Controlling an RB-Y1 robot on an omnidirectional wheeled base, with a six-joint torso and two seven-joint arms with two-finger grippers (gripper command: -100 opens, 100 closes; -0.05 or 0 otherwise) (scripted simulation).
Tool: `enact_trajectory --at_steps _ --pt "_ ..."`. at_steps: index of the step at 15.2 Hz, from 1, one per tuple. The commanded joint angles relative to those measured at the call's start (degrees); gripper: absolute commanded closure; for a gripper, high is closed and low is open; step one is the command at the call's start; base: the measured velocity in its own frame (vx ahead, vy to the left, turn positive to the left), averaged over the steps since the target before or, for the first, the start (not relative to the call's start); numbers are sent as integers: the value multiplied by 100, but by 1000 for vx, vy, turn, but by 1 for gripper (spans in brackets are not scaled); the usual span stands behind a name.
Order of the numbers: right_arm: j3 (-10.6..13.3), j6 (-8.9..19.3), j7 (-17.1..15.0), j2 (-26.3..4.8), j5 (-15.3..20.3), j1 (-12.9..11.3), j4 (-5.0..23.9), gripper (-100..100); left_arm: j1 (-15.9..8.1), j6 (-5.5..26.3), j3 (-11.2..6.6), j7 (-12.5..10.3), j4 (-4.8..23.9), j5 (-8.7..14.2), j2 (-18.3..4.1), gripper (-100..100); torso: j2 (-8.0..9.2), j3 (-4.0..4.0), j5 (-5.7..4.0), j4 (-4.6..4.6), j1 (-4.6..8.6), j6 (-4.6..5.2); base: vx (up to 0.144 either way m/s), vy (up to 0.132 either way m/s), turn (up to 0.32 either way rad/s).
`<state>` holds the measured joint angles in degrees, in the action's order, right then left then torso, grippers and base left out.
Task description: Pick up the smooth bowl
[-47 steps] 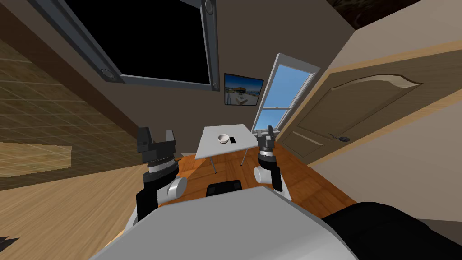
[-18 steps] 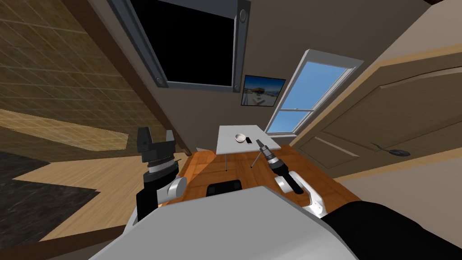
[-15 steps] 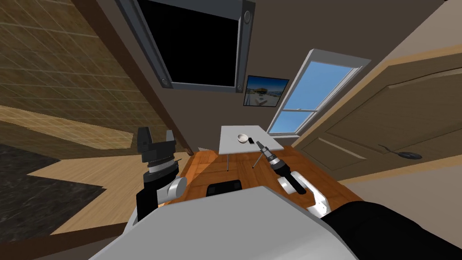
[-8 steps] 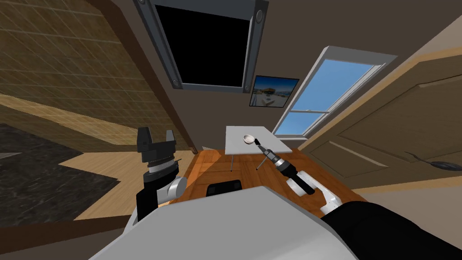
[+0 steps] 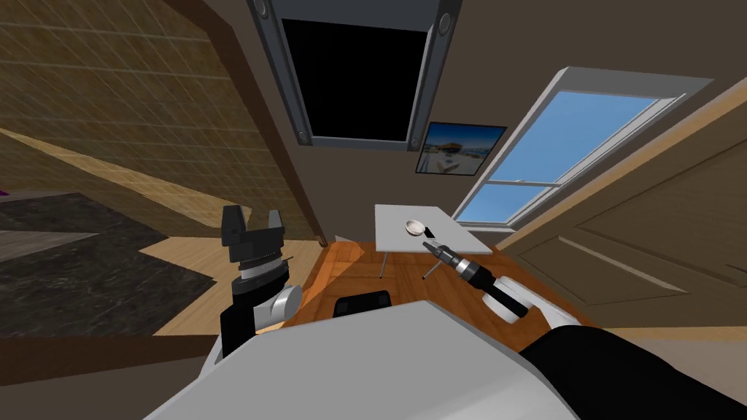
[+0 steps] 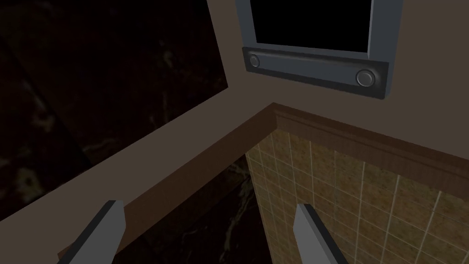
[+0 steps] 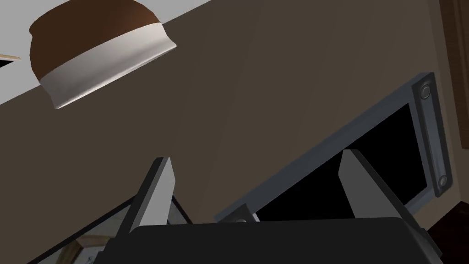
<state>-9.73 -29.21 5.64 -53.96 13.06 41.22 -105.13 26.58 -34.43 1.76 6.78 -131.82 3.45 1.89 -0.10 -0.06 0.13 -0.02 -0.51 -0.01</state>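
1. Head view: you had the white table [image 5: 394,221] ahead on the orange wood floor [image 5: 350,266], below the window [image 5: 562,138].
2. Head view: the bowl [image 5: 415,227] stood on the table, near the middle.
3. Head view: the right gripper [image 5: 427,245] reached out over the table's near edge, pointing at the bowl and near it but apart from it. You could not read its fingers from here.
4. Head view: the left gripper [image 5: 252,219] was held upright on the robot's left, well apart from the table, with its fingers spread.
5. Left wrist view: the left gripper [image 6: 206,229] showed both fingers [image 6: 98,229] standing apart, with nothing between them.
6. Right wrist view: the right gripper [image 7: 256,183] showed both fingers [image 7: 158,192] standing apart, with nothing between them.
7. Right wrist view: the bowl [image 7: 98,55] had a brown body and a white band at the rim. It sat on the pale table [image 7: 11,80].
8. Right wrist view: the bowl lay beyond the fingertips and off to one side, outside the gap between the fingers, touching neither.
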Motion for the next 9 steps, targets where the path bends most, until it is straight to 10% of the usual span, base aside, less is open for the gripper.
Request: enact_trajectory --at_steps 1,9 --pt "-68 -54 68 -286 121 121 250 -100 0 0 0 0 0 0 0 0 0 0 0 0 0 0 43 114 112" --pt "-222 -172 248 -1190 440 465 843 -100 0 0 0 0 0 0 0 0 -3 -1 0 0 3 -2 55 111 111"
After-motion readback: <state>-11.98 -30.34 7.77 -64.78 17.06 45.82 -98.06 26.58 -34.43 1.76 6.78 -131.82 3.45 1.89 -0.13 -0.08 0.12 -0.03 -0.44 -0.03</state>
